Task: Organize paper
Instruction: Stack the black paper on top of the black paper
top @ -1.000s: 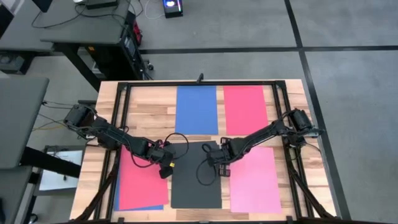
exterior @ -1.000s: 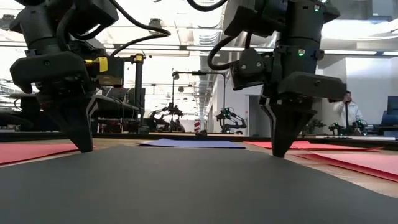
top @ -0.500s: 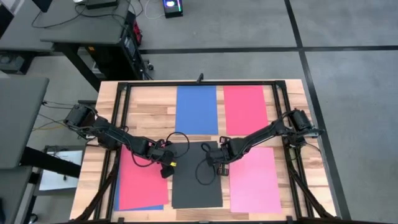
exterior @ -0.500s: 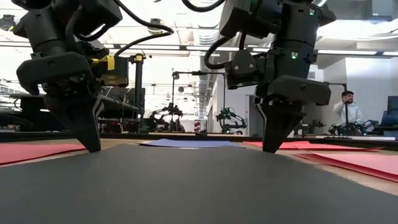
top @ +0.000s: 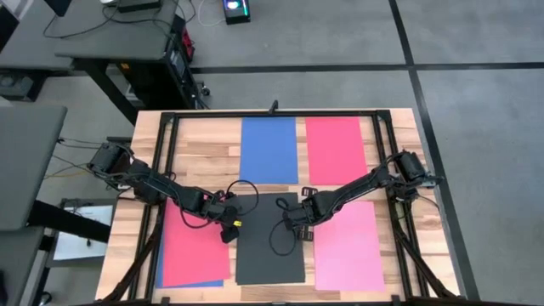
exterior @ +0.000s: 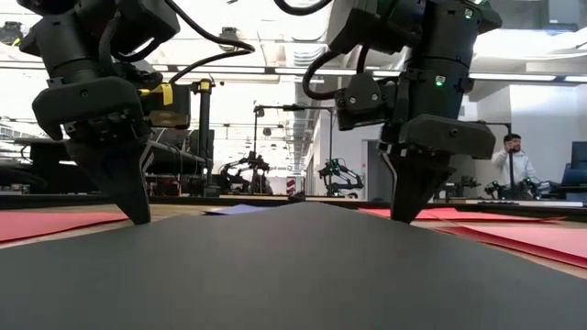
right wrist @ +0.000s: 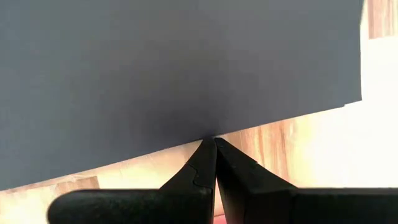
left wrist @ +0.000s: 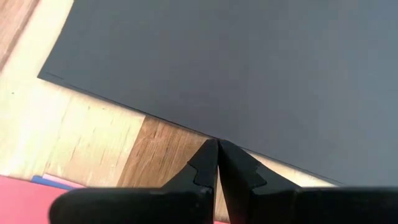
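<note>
Both grippers work the black sheet [top: 269, 240] at lower centre of the high view. Left gripper [top: 229, 228] sits on its left edge, right gripper [top: 300, 227] on its right edge, roughly level with each other.

Wrist views: left gripper [left wrist: 217, 144] fingers pressed together, tips right at the sheet's edge [left wrist: 249, 74]; same on the right gripper [right wrist: 213, 142] against the sheet [right wrist: 174, 68]. Whether paper is actually pinched between the tips, cannot tell.

Low view: the sheet [exterior: 293, 266] humps up in the middle between the two grippers [exterior: 136, 215] [exterior: 404, 215]. My read: they push inward from opposite edges to buckle the sheet so an edge lifts for a grab, or to square it up.

Other paper:
- blue sheet [top: 269, 149], upper centre
- red sheet [top: 335, 150], upper right
- pink sheet [top: 348, 246], lower right, just beside the black one
- red sheet [top: 191, 248], lower left, lying over another blue sheet [top: 161, 276] that shows along its left and bottom edges

No trays or bins; the other paper lies flat on the wooden table [top: 204, 157].
</note>
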Robot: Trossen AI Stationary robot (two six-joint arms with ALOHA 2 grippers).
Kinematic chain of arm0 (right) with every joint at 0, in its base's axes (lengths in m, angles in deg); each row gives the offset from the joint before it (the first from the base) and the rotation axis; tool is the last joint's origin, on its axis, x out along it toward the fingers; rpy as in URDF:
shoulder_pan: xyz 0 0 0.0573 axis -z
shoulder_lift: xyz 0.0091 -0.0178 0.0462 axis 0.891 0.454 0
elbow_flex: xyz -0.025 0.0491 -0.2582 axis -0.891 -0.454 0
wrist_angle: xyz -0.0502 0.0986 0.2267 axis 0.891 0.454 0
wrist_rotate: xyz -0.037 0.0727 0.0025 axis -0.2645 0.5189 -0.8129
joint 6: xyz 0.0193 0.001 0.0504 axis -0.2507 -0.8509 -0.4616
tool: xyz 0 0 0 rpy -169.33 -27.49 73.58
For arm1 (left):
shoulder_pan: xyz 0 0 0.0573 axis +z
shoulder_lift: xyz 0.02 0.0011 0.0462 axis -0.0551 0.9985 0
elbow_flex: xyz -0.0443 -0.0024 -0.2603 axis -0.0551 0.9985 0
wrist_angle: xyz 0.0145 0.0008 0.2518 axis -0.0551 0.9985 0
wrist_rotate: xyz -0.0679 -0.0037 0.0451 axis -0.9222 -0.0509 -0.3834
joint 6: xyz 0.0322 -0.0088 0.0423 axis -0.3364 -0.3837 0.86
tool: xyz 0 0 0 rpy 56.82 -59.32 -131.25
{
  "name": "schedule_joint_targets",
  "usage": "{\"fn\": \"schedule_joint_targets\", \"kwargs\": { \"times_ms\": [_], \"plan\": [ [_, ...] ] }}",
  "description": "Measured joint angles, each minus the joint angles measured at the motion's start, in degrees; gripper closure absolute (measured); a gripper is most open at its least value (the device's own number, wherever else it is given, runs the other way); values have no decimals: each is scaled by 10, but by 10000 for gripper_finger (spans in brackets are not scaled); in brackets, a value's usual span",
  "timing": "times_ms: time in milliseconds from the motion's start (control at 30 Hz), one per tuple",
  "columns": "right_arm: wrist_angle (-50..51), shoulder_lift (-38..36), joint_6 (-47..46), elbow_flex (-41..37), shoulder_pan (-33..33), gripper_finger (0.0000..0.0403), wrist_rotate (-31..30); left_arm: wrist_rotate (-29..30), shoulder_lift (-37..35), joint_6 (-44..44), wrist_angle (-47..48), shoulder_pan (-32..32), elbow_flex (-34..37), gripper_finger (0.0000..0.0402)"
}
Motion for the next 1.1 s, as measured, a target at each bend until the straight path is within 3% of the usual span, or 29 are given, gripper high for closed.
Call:
{"fn": "schedule_joint_targets", "kwargs": {
  "times_ms": [467, 733, 933, 1100],
  "plan": [
    [50, -9, -24, 6, -13, 403, 9, -8, -1, -7, 3, -3, 0, 402],
    [105, -11, -28, 53, -34, 403, 17, -27, -57, -29, 68, -10, -5, 402],
    [85, -11, -38, 81, -83, 403, 12, 43, -94, -17, 110, -15, -36, 402],
    [-24, -11, -24, 87, -146, 403, 15, 78, -93, 61, 98, 24, -52, 402]
  ]
}}
